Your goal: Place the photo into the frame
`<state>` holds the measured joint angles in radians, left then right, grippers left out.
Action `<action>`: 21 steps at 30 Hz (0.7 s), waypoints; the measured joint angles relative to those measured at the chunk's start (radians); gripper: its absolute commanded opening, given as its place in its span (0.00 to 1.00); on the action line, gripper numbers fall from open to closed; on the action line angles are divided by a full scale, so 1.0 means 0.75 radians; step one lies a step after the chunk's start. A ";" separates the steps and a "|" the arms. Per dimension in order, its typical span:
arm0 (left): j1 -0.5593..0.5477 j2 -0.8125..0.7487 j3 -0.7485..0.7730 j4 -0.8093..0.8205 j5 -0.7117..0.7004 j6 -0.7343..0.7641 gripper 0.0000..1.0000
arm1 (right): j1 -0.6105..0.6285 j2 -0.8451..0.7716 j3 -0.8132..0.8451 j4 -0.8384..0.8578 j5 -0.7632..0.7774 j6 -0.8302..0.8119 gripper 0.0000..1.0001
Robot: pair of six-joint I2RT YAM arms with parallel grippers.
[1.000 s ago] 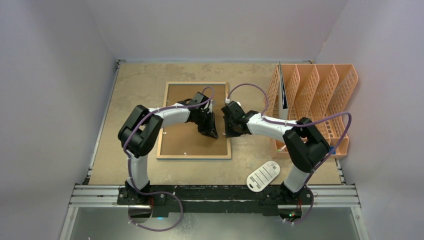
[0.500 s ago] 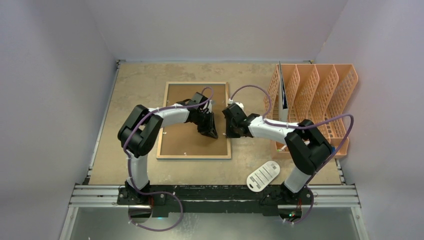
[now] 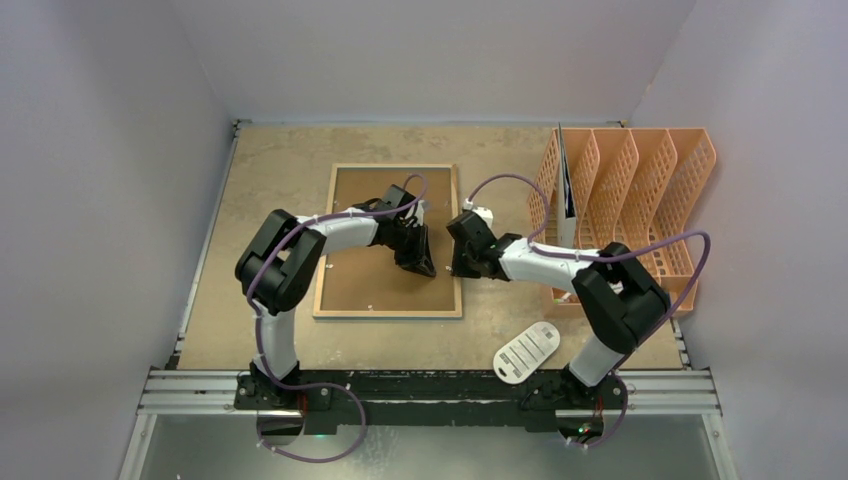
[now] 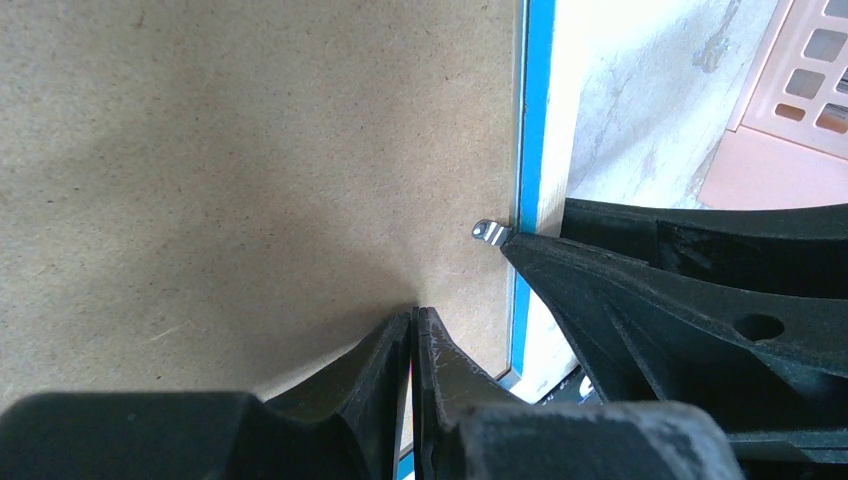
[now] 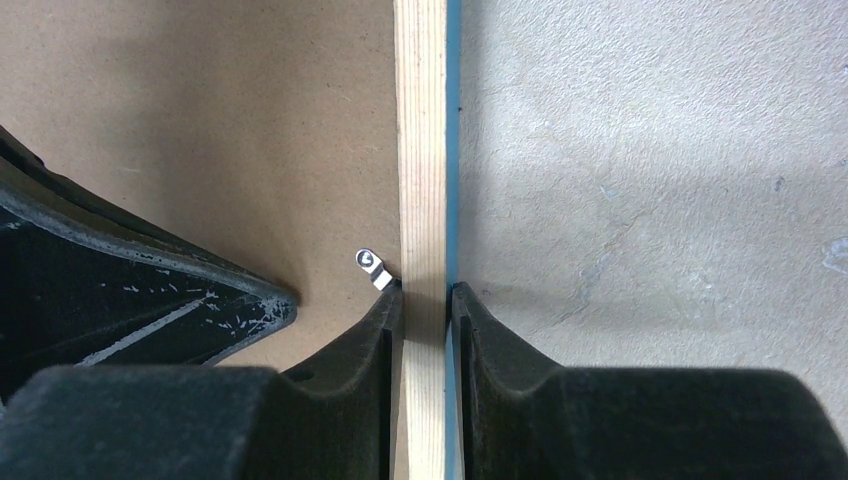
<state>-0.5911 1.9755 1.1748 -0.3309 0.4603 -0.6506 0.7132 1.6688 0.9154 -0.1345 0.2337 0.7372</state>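
Where the arms are bolted, near edge: white oval printed card (image 3: 527, 351) laid flat beside the right arm's base.
Frame: light wood on the back, blue on the front, rectangular frame (image 5: 420, 120) laid face down mid-table, plain brown backing board (image 4: 250, 150) seated inside.
Right gripper (image 5: 425, 295): jaws narrow, right rail pinched between them.
Left gripper (image 4: 413, 315): tips closed together, set on the board.
Step, as judged: small metal tab (image 5: 372, 265) to be worked, with the rail held steady and the board pressed flat.
Photo: not seen; whether it lies under the board cannot be told.
Container: peach slotted plastic organiser (image 3: 650, 190), with a thin upright sheet (image 3: 566, 180) in the leftmost compartment; no contents made out in the others.
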 measured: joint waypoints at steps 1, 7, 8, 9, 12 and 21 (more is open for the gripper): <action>0.000 0.000 0.000 0.001 0.001 0.003 0.12 | -0.001 -0.001 -0.006 0.009 -0.001 0.004 0.25; 0.000 0.002 0.000 0.001 0.005 0.010 0.11 | -0.006 -0.032 -0.069 0.093 -0.024 0.022 0.31; 0.000 0.002 0.000 0.001 0.005 0.011 0.11 | -0.009 -0.036 -0.078 0.110 -0.031 0.025 0.32; 0.000 0.002 0.000 0.001 0.005 0.011 0.11 | -0.011 -0.037 -0.082 0.120 -0.034 0.030 0.32; 0.000 0.003 0.000 0.001 0.005 0.011 0.11 | -0.014 -0.023 -0.076 0.115 -0.032 0.038 0.28; 0.000 0.003 0.000 0.002 0.006 0.011 0.11 | 0.003 0.078 0.073 -0.083 0.020 0.025 0.06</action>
<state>-0.5911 1.9778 1.1748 -0.3294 0.4644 -0.6422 0.7155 1.7271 0.9699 -0.1970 0.2489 0.7559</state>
